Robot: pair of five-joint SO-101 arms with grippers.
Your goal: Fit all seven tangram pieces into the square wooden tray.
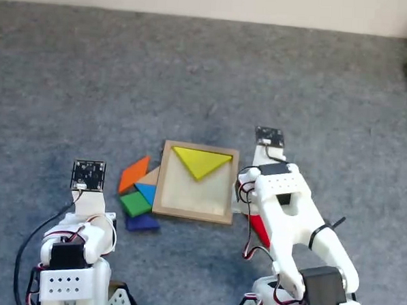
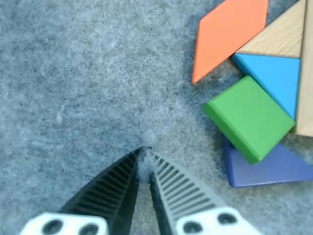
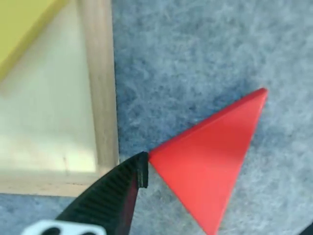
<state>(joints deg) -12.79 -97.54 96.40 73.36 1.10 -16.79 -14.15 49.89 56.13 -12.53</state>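
Observation:
The square wooden tray [image 1: 162,191] holds a yellow triangle [image 1: 202,160] along its far side. Left of the tray lie an orange parallelogram [image 1: 133,173], a wood-coloured triangle [image 1: 151,176], a blue triangle [image 1: 145,192], a green square [image 1: 135,203] and a dark blue triangle [image 1: 143,222]. My left gripper [image 2: 145,152] is shut on nothing, low over the carpet beside the green square [image 2: 249,117]. My right gripper [image 3: 222,203] is open over the red triangle [image 3: 210,156], one fingertip [image 3: 141,171] touching its corner beside the tray rim [image 3: 102,88].
Grey carpet covers the whole work surface. The green square rests partly on the dark blue triangle [image 2: 274,169] and against the blue triangle [image 2: 274,78]. Open carpet lies beyond the tray and to the far left.

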